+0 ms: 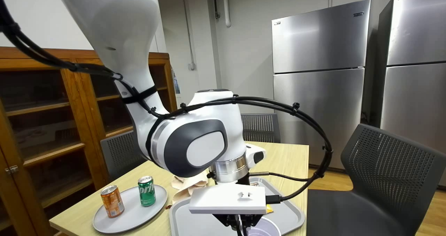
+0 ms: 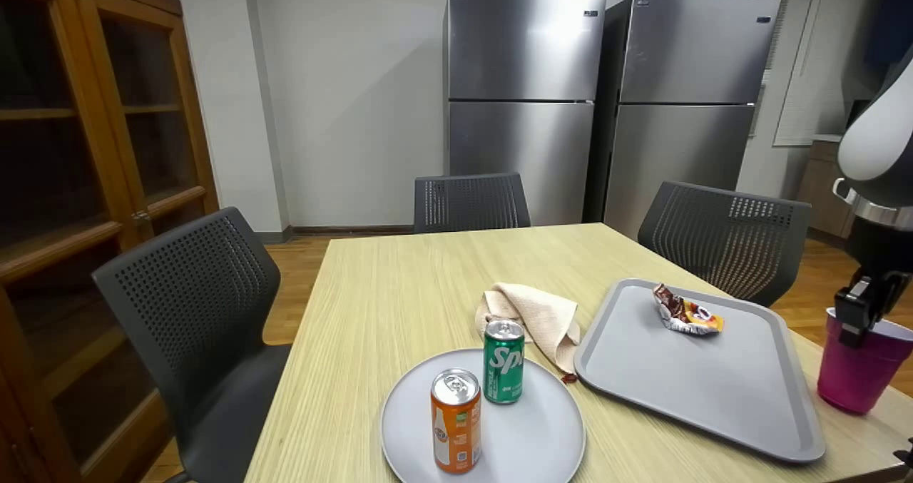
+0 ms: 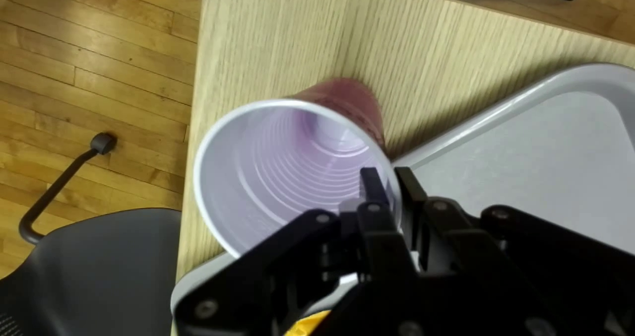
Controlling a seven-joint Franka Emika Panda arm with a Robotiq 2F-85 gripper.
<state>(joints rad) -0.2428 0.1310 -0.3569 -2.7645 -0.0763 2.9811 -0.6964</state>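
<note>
A magenta plastic cup with a pale lilac inside stands on the table beside the grey tray. In the wrist view the mouth of the cup faces the camera. My gripper straddles its rim: one finger is inside the cup, the other finger outside. The jaws stand narrowly apart, with a slim gap between the inner finger and the wall. In an exterior view the gripper hangs over the cup's near rim. A crumpled snack wrapper lies on the tray.
A grey round plate carries an orange can and a green Sprite can. A beige cloth lies between plate and tray. The table's edge runs close to the cup; a dark chair stands beyond it.
</note>
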